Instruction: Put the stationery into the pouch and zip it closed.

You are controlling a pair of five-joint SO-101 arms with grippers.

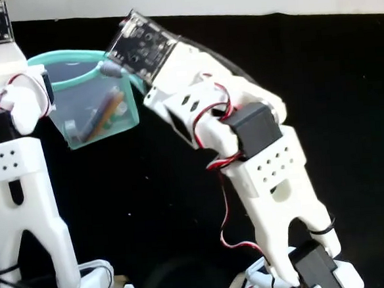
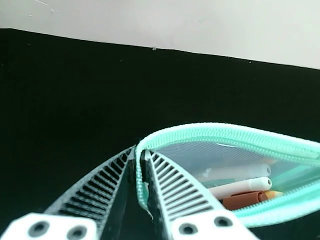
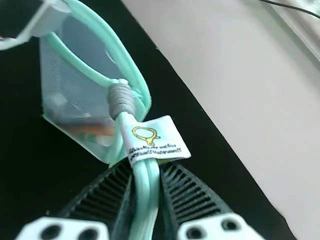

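Black table point(image 1: 347, 107). Pens point(image 2: 240, 187) lie inside pouch point(image 1: 92, 124); zip point(image 2: 225, 131) open, closing remains. Left gripper point(image 2: 138, 152) clamps pouch edge, right gripper point(image 3: 146, 170) its loop point(image 3: 142, 200).

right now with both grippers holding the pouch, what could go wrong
The pouch is open with pens inside; a tilt could spill them. The left gripper pinches only the zipper rim, which might slip. The right gripper holds the strap, so pulling may drag the pouch, not zip it.
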